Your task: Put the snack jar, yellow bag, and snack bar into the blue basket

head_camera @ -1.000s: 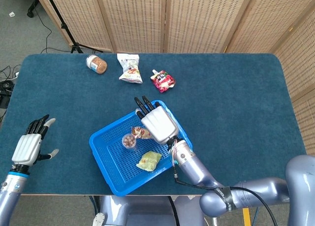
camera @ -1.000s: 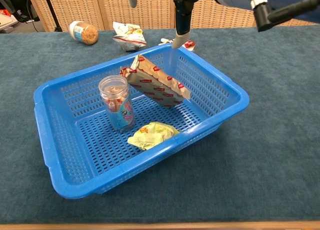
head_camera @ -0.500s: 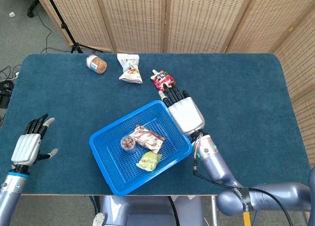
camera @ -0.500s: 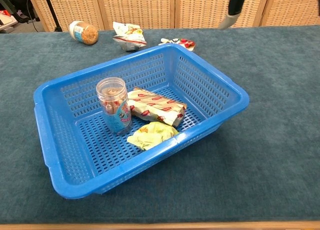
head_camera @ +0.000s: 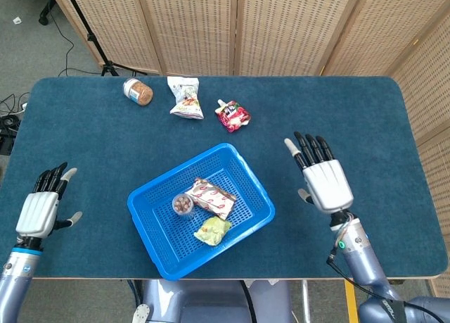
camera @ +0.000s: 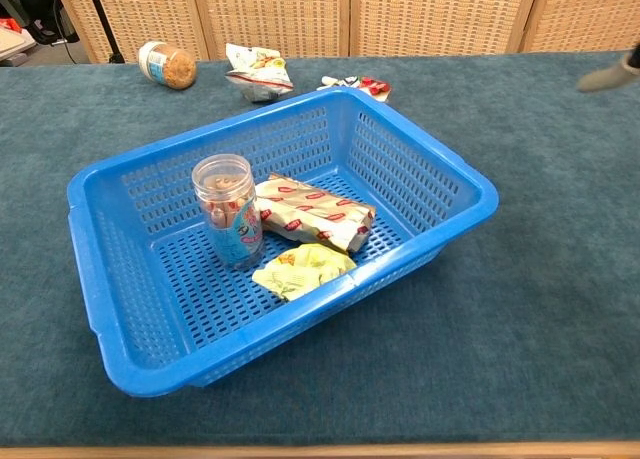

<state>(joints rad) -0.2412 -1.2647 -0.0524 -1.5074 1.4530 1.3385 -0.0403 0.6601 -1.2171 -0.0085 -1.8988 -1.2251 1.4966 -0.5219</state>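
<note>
Since half a second ago the right robot hand (head_camera: 325,176) has pulled away from the blue plastic basket's (head_camera: 153,242) far corner toward 3 o'clock and now hovers over bare tabletop (head_camera: 365,119), well apart from the basket, fingers spread and holding nothing. In the chest view only a blurred fingertip of it shows at the right edge. Contents of the basket have not shifted.

Inside the blue plastic basket, the clear snack jar with a printed label (camera: 230,210) stands upright left of centre. Just beside it at 3 o'clock lies the snack bar in its cream wrapper with red marks (camera: 314,212), flat on the mesh floor, one end touching or nearly touching the jar. The crumpled yellow bag (camera: 302,268) lies at 6 o'clock from the bar, against the basket's near wall.

At 9 o'clock on the tabletop, the left robot hand (head_camera: 43,207) hovers near the table edge, fingers apart and empty.

Along the far side at 12 o'clock, three things lie apart from the basket: a small jar with a white lid and brown contents (head_camera: 138,91), on its side; a white printed snack pouch (head_camera: 185,98); and a red spouted pouch (head_camera: 233,115).
</note>
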